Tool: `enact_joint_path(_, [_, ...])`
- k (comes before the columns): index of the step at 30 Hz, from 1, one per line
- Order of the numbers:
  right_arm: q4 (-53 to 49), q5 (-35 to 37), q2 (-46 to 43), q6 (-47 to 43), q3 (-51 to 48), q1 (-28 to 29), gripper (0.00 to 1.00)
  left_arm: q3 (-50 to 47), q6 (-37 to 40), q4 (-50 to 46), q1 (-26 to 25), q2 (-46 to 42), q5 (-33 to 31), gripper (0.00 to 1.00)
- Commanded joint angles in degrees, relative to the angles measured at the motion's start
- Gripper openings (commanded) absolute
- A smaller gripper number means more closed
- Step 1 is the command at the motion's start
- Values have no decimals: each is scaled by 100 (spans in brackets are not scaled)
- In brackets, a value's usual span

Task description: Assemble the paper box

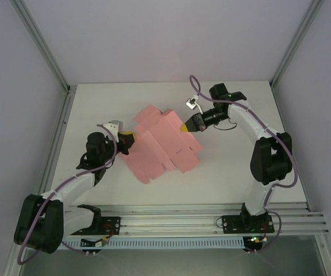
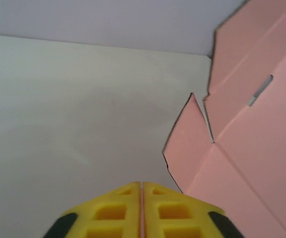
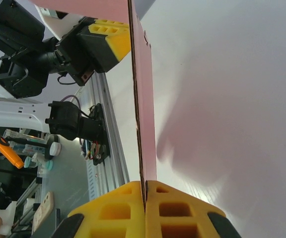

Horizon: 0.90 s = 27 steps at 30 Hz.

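paper box (image 1: 160, 146): unfolded sheet | right jaws: clamping its edge | left jaws: nearly closed, hold unclear

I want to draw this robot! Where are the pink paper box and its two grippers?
paper box (image 1: 162, 146), top view, middle of the pink card.
left gripper (image 2: 141, 186), left wrist view, between its yellow fingertips.
right gripper (image 3: 144, 184), right wrist view, between its yellow fingertips pinching the card.
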Motion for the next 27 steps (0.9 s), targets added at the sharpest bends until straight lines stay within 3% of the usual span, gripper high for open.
enact_joint_path(1, [-265,-147,36,-250,225,-23,0,348,-33,-375,188,-186,688,26])
enact_joint_path(6, [-623,-251,110,-653,317,-20,0,704,364,-982,416,-345,1386,48])
enact_joint_path(7, [-727,-281,141,-756,362,-22,0,857,481,-1119,430,-282,1610,49])
enact_joint_path(10, [-918,-408,177,-968,419,-25,0,1266,766,-1560,514,2,2064,48])
enact_joint_path(13, [-1000,-425,160,-1077,442,-25,0,1668,926,-1883,579,402,2718,28])
enact_joint_path(17, [-1112,-400,183,-1096,515,-27,0,1787,880,-1633,596,679,3386,24])
enact_joint_path(27, [-1264,-519,201,-1117,723,-39,0,1533,1255,-2102,601,420,3245,28])
